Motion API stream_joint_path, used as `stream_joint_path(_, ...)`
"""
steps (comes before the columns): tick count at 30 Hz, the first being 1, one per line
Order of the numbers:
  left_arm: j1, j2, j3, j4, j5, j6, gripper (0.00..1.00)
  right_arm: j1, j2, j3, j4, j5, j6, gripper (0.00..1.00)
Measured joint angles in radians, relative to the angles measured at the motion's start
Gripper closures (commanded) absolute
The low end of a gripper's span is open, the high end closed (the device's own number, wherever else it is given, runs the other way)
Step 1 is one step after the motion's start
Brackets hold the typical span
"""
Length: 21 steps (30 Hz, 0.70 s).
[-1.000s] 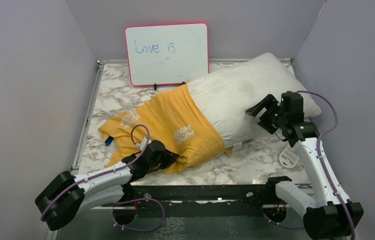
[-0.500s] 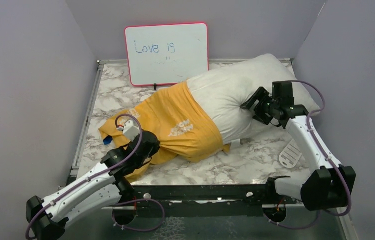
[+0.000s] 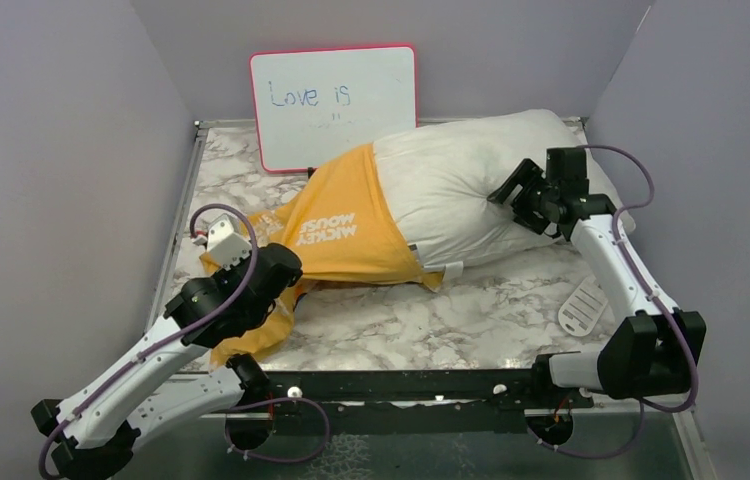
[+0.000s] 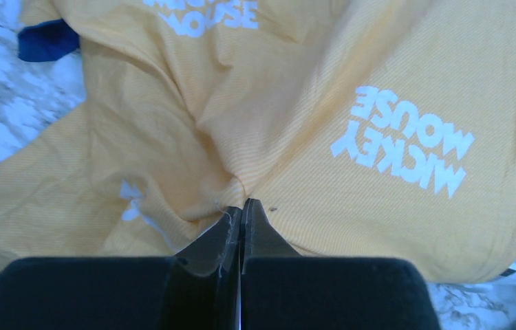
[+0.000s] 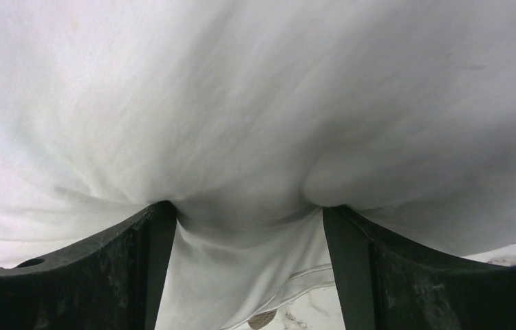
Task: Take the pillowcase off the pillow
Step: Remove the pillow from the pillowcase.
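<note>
The yellow-orange pillowcase [image 3: 351,225] with white "Mickey Mouse" lettering covers the left end of the white pillow [image 3: 461,185], which lies across the back of the marble table. My left gripper [image 3: 291,272] is shut on a bunched fold of the pillowcase [image 4: 379,82] at its loose left end; in the left wrist view the left gripper [image 4: 243,203] has its jaws pressed together on the cloth. My right gripper [image 3: 513,192] presses into the bare right half of the pillow. In the right wrist view [image 5: 248,210] its fingers stand apart with a thick pinch of pillow [image 5: 255,103] between them.
A pink-framed whiteboard [image 3: 334,105] leans on the back wall behind the pillowcase. A small white slotted disc [image 3: 581,308] lies on the table near the right arm. A blue patch of the pillowcase's other face [image 4: 47,40] shows at the left. Grey walls close in both sides.
My left gripper has pulled the pillowcase up and to the left, baring more pillow. The right gripper has stayed open against the pillow and moved a little back.
</note>
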Motion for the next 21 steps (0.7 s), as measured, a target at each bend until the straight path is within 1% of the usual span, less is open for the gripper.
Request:
stream_joint_path(3,-0.003,0.044,0.047,-0.067,-0.039,-0.007,1.00,-0.008,0.000,0.005,0.002,0.010,-0.010,0.18)
stream_joint_path(6,-0.003,0.072,0.064,-0.099,-0.067,0.001,1.00,-0.013,0.000,0.028,-0.016,0.002,-0.031,0.16)
stream_joint_path(9,-0.003,0.080,0.075,-0.088,-0.078,0.065,1.00,-0.020,-0.014,0.048,-0.036,-0.026,-0.042,0.13)
stream_joint_path(11,-0.003,0.076,0.075,-0.058,-0.076,0.125,1.00,-0.024,-0.064,0.026,-0.049,-0.050,-0.039,0.13)
stream_joint_path(13,-0.002,0.075,0.075,-0.023,-0.072,0.174,1.00,-0.026,-0.158,-0.034,-0.055,-0.075,-0.027,0.12)
stream_joint_path(15,-0.002,0.078,0.075,-0.001,-0.069,0.210,1.00,-0.026,-0.277,-0.122,-0.056,-0.107,-0.013,0.08)
stream_joint_path(17,-0.002,0.080,0.075,0.010,-0.066,0.231,1.00,-0.026,-0.387,-0.222,-0.050,-0.142,0.013,0.07)
stream_joint_path(19,-0.002,0.079,0.075,0.016,-0.061,0.242,1.00,-0.026,-0.465,-0.327,-0.023,-0.174,0.044,0.06)
stream_joint_path(21,-0.002,0.076,0.075,0.020,-0.055,0.254,1.00,-0.026,-0.501,-0.421,0.024,-0.199,0.081,0.06)
